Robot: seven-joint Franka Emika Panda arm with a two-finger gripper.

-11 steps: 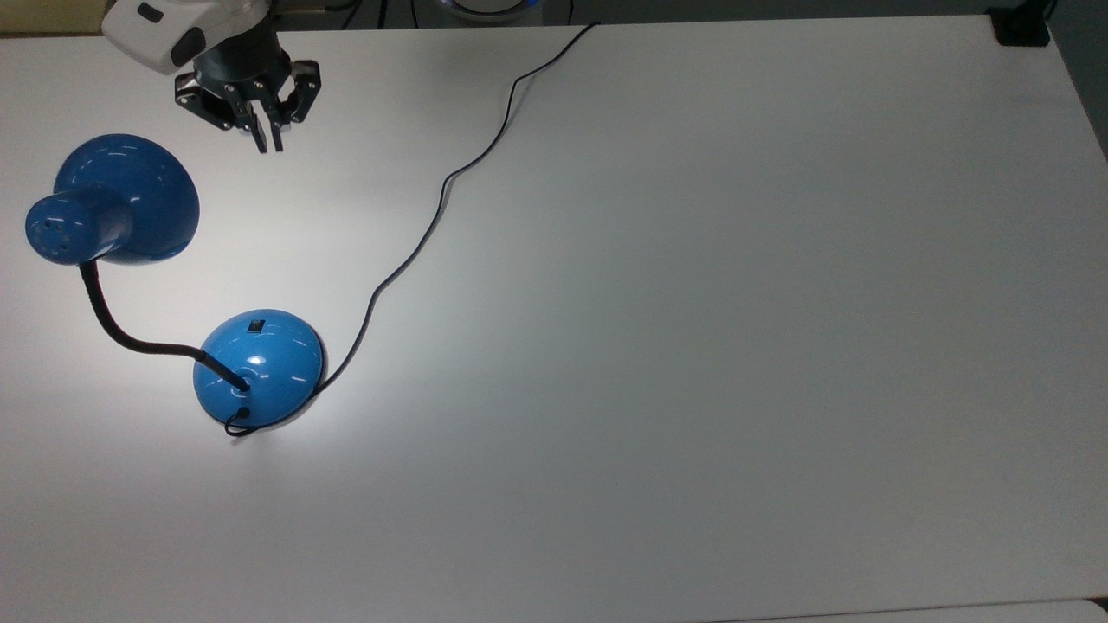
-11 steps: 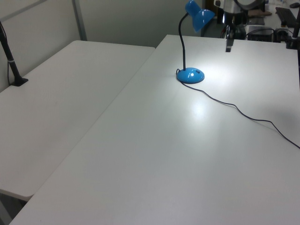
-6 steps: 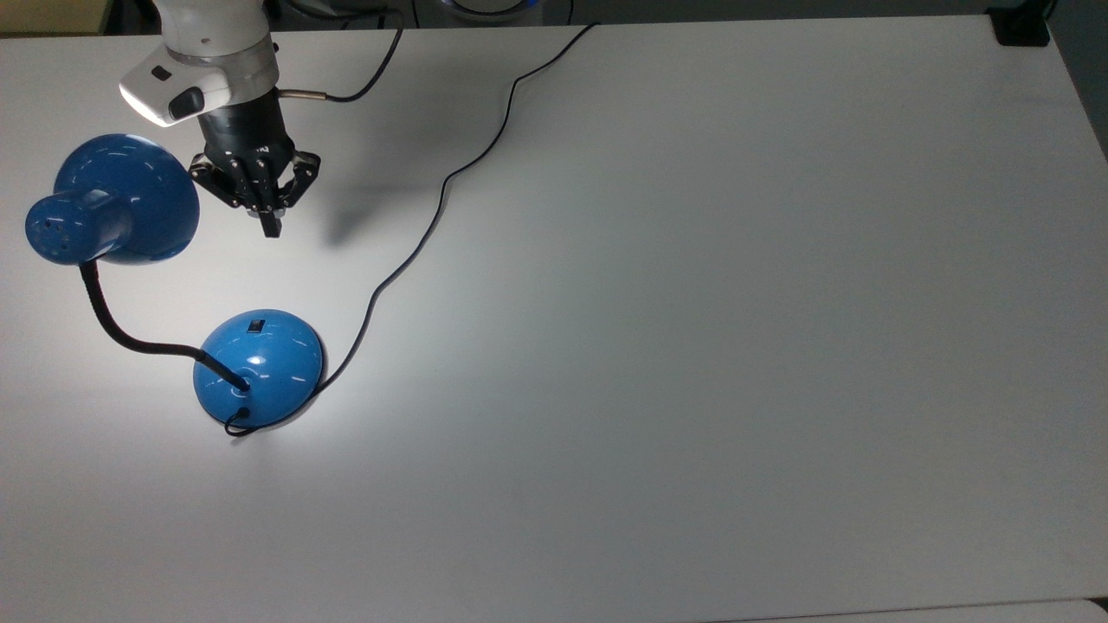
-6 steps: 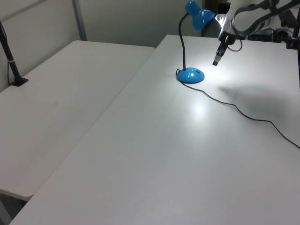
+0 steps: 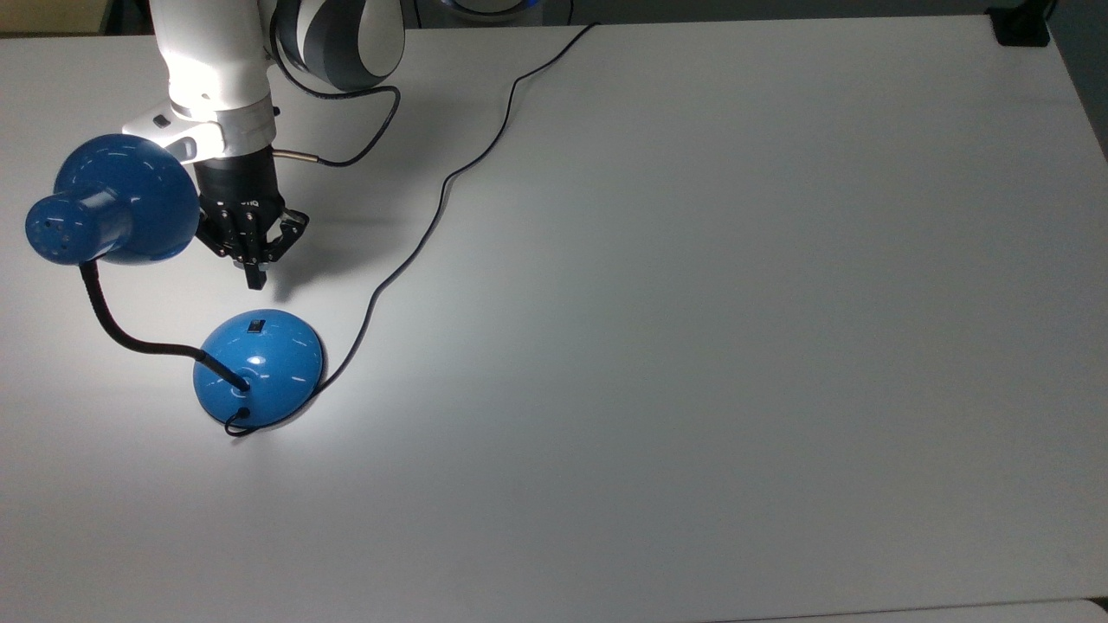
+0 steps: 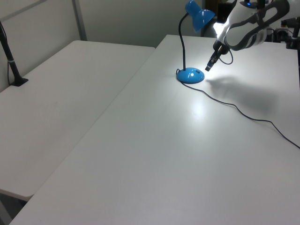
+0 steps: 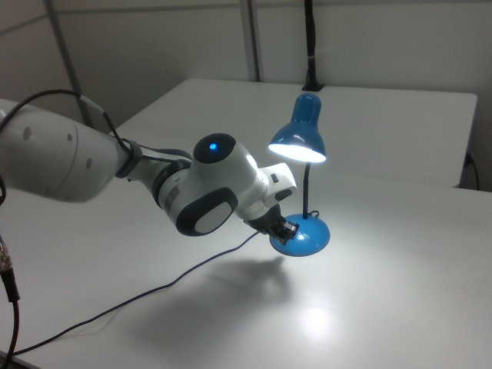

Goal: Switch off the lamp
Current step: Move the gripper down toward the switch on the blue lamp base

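White counter [image 5: 692, 346], brightly lit around one item: the lamp [image 5: 257, 366], blue, is standing and shining near the top view's left edge, its cord [image 5: 433, 216] trailing away across the surface. Claw [image 5: 254, 279] is hanging clenched, gripping nothing, just beside the lamp's base.

I see a broad white table [image 5: 692, 346] under me. In the left view a second white table [image 6: 56, 108] stands just beside it, edges nearly touching. A black post [image 6: 9, 56] rises from that table's outer edge; it may be a clamped stand. Grey partition walls [image 7: 154, 54] stand behind.
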